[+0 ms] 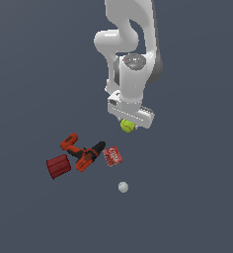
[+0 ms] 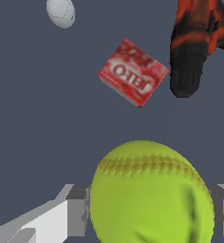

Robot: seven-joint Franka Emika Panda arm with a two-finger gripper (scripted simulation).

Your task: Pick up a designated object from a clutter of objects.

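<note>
Five objects are being shown in the exterior view against a dark grey desk (image 1: 197, 207). The yellow-green ball (image 1: 127, 126) is being held just above the frame's centre, clenched in the pincer (image 1: 128, 124) beneath the white arm (image 1: 131, 44) that is reaching down from the upper edge. The ball is being kept apart from the other things. Left of centre, the orange-red and black power drill (image 1: 82, 151) is lying on its side, with the dark red ribbed cylinder (image 1: 58, 166) being seen just beside it at the lower left and the small red box (image 1: 112, 156) just beside its black end on the right. The grey-white ball (image 1: 123, 187) is sitting alone, lower in the frame.

In the wrist view, the yellow-green ball (image 2: 152, 194) is filling the lower centre, being gripped between grey fingers (image 2: 76, 216) on both of its sides. The red box (image 2: 133, 72) with white print is being shown beyond it, tilted, the drill (image 2: 194, 42) in the corner, and the grey-white ball (image 2: 61, 12) at the edge.
</note>
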